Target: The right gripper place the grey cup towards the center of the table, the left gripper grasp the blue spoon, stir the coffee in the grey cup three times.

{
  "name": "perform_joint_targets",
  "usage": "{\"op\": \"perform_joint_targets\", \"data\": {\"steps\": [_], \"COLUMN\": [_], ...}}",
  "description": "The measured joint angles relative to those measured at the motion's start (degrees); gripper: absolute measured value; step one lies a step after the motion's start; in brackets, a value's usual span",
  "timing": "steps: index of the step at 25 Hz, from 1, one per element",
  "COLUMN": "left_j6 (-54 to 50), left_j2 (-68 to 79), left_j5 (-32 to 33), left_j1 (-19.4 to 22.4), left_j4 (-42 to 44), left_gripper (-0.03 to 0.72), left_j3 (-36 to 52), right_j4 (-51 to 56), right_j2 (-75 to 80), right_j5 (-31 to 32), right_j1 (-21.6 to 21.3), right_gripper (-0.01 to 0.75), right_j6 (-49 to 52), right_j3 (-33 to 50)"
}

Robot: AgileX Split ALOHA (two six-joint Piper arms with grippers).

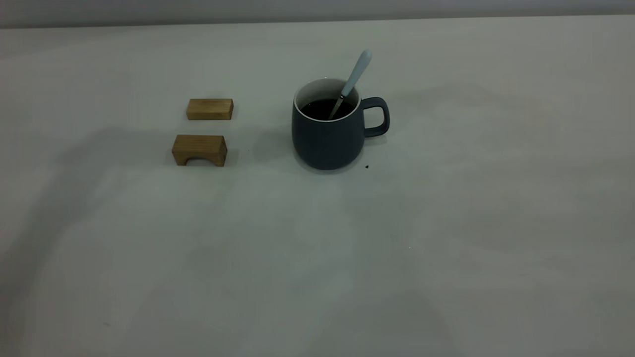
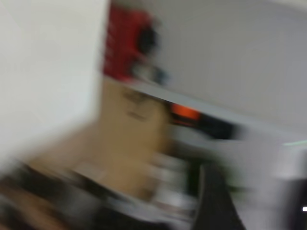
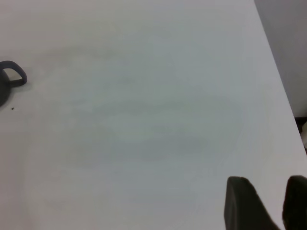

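Off-white table (image 1: 446,248): grey cup (image 1: 325,139) near centre, blue spoon (image 1: 353,82) left leaning toward one o'clock in coffee (image 1: 325,109); right gripper (image 3: 267,201) fingers slightly apart, empty; left fingers untellable

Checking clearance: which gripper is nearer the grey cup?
Probably right: the right gripper sits across bare table from the grey cup's handle; the left gripper faces off the table, cup unseen.

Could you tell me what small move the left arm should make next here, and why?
Probably bring the left gripper, absent from the exterior view, in above the blue spoon. The grey cup already sits near the middle of the table, the spoon leans unheld in the coffee, and the right gripper is open, well clear. Whether stirring is done cannot be told.
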Motion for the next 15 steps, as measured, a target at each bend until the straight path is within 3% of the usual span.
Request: {"op": "perform_joint_targets", "data": {"steps": [4,7,15], "left_j6": [16.5,21.3,6.4], "left_j2": [-12.1,-21.6,-41.9], "left_j5": [-1.1,0.2,0.8], "left_j1": [4.4,6.1,6.2], "left_j4": [15.3,28.2,57.5], "left_gripper": [0.537,0.537,0.537], "left_j3": [0.1,0.1,1.2], "right_j4": [0.0,0.0,0.0], "right_j2": [0.0,0.0,0.0], "right_j5": [0.0,0.0,0.0], "right_j1": [0.0,0.0,0.0], "right_gripper": [0.239,0.239,0.239], "right_j6": [0.0,0.0,0.0], "right_j3": [0.0,0.0,0.0]}}
